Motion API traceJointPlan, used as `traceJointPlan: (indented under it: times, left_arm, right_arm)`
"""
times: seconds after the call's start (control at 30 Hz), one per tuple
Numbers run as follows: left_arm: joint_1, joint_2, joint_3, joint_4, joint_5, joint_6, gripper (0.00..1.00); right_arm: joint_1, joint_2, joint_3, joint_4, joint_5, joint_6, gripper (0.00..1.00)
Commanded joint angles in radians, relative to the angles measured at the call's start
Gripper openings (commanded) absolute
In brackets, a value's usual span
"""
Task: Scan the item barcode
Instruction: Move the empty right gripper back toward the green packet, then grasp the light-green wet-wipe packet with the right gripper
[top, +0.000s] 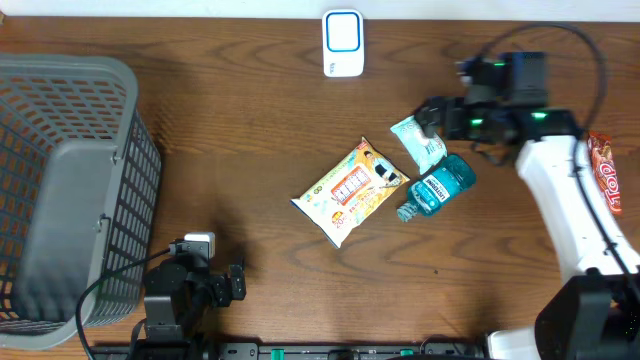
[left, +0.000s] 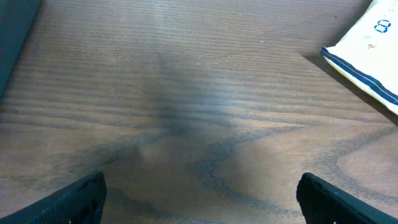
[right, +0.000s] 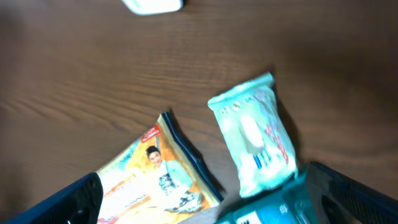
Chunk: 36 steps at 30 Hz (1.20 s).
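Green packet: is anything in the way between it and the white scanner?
Nothing visible. Only bare table lies between the green packet and the white scanner. The blue bottle and snack bag lie on its other side.

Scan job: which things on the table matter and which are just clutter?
Job: white-and-blue device, likely the scanner; snack bag; teal packet; mouthwash bottle.
Lying about, probably: grey basket; red wrapper at the table's right edge.
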Motion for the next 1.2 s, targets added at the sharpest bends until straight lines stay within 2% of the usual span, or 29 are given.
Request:
traceJointPlan:
  times: [0.0,0.1,0.2,0.37,0.47,0.6,0.97,1.13,1.17]
  left_arm:
    - [0.0,-0.002,-0.005,-0.012,0.002,0.01,0.98]
    - [0.0,-0.002,-0.005,-0.012,0.002,0.01,0.98]
    - [0.0,-0.002,-0.005,-0.012,0.002,0.01,0.98]
    - [0.0,-0.002,-0.005,-0.012,0.002,0.01,0.98]
    - [0.0,-0.002,-0.005,-0.012,0.002,0.01,0.98]
    - [0.0,-0.002,-0.005,-0.012,0.002,0.01,0.98]
    - [0.0,-0.002,-0.005,-0.012,0.002,0.01,0.98]
    - [0.0,-0.002,-0.005,-0.012,0.002,0.01,0.98]
    - [0.0,-0.002,-0.005,-0.012,0.002,0.01,0.98]
  right_arm:
    - [0.129,0.04,-0.009,0.032,0.306,-0.165,0.98]
    - [0.23,0.094,-0.009,0.103,0.539,-0.164,0.95]
    - [0.298,0.161,-0.009,0.16,0.737,-0.164,0.86]
    - [0.35,0.261,-0.009,0.159,0.933,-0.111,0.8]
    - [0.356,0.312,-0.009,0.153,0.956,-0.104,0.79]
    - [0.356,0.367,-0.009,0.148,0.955,-0.095,0.72]
    - [0.357,0.477,-0.009,0.144,1.004,-0.083,0.47]
    - [0.355,0.513,-0.009,0.148,1.086,-0.045,0.45]
    - [0.354,0.517,-0.009,0.148,1.086,-0.045,0.38]
